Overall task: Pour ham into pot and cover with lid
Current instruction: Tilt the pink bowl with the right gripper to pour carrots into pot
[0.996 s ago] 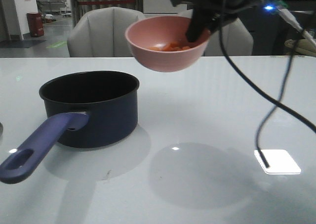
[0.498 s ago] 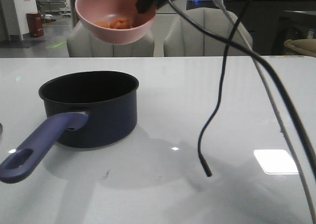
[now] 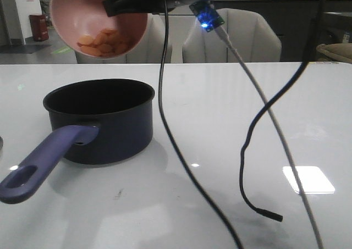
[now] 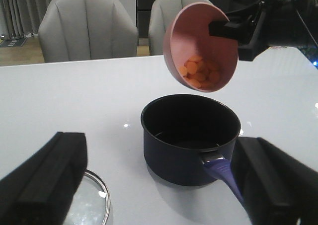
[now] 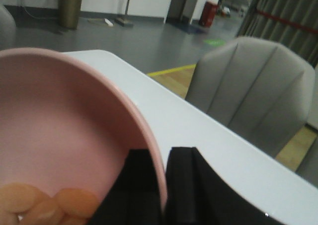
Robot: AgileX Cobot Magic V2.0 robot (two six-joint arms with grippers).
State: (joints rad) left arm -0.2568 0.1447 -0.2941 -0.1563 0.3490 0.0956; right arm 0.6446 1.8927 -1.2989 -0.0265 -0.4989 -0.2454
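My right gripper (image 3: 116,7) is shut on the rim of a pink bowl (image 3: 88,12) and holds it tilted in the air above the pot's far left side. Orange-red ham pieces (image 3: 102,43) lie in the bowl's low side; they also show in the left wrist view (image 4: 199,72) and the right wrist view (image 5: 44,205). The dark navy pot (image 3: 102,120) stands on the white table with its purple-blue handle (image 3: 41,164) pointing toward me; its inside is black. The glass lid (image 4: 89,205) lies flat by my left gripper (image 4: 159,185), which is open and empty, low near the table.
Black and grey cables (image 3: 253,128) hang from the right arm over the table's middle and right. Two grey chairs (image 3: 231,37) stand behind the table's far edge. The table (image 3: 247,95) is white and glossy.
The right gripper has carried the pink bowl left and up from the table's middle to above the pot, and tilted it so the ham has slid toward the low rim.
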